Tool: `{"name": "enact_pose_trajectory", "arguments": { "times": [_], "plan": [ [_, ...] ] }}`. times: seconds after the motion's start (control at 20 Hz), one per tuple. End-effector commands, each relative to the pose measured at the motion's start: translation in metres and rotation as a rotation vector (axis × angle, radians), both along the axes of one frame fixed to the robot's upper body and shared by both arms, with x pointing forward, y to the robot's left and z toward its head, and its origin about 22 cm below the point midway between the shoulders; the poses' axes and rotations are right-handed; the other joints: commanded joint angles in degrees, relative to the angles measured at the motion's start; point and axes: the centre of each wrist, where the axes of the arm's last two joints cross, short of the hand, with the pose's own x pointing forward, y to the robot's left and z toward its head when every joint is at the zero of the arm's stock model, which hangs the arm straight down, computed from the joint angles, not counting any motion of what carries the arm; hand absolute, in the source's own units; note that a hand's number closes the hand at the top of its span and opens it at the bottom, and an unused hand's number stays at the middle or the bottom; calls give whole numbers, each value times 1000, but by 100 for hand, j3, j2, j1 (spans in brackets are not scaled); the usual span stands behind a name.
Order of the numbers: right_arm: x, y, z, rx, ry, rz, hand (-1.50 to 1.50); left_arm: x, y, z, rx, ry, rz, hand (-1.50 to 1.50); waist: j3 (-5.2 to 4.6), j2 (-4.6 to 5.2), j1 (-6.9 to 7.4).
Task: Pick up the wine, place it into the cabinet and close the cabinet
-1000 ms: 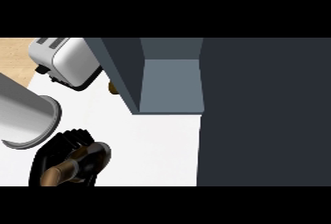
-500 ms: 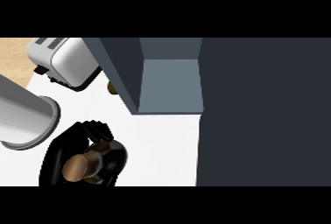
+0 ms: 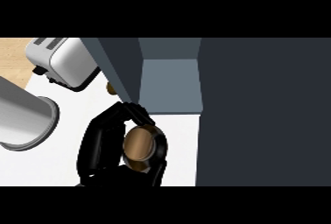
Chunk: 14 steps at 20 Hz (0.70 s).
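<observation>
The wine bottle (image 3: 138, 143) shows end-on as a brown disc with a dark rim. My left hand (image 3: 97, 144) is shut on it, fingers curled over its top and side, low in the view just left of centre. The fingertips (image 3: 137, 112) reach the front corner of the cabinet (image 3: 120, 65). The cabinet stands open, with its grey-blue inside (image 3: 169, 83) directly beyond the bottle. Its wide dark door (image 3: 265, 109) fills the right side. My right hand does not show.
A silver toaster (image 3: 65, 61) stands at the back left on the white counter (image 3: 39, 168). A thick grey cylinder (image 3: 19, 116) juts in from the left edge. A small brown object (image 3: 111, 89) peeks out beside the cabinet's left wall.
My left hand has carried the bottle away from me and to the right, from the lower left up to the cabinet's open front. The disc-shaped end of the bottle now faces the view more fully.
</observation>
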Motion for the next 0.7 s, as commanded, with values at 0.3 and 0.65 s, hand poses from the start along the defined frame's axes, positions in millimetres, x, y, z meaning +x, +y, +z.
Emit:
{"name": "enact_pose_trajectory", "arguments": {
  "times": [0.3,0.65],
  "plan": [
    [-28,-12,14,21,-44,18,-150,13,-63,29,19,-31,49,150,1,-1,-32],
    [-32,-20,8,4,-69,27,-150,32,-67,35,6,-2,89,150,1,1,-15]
  ]
}}
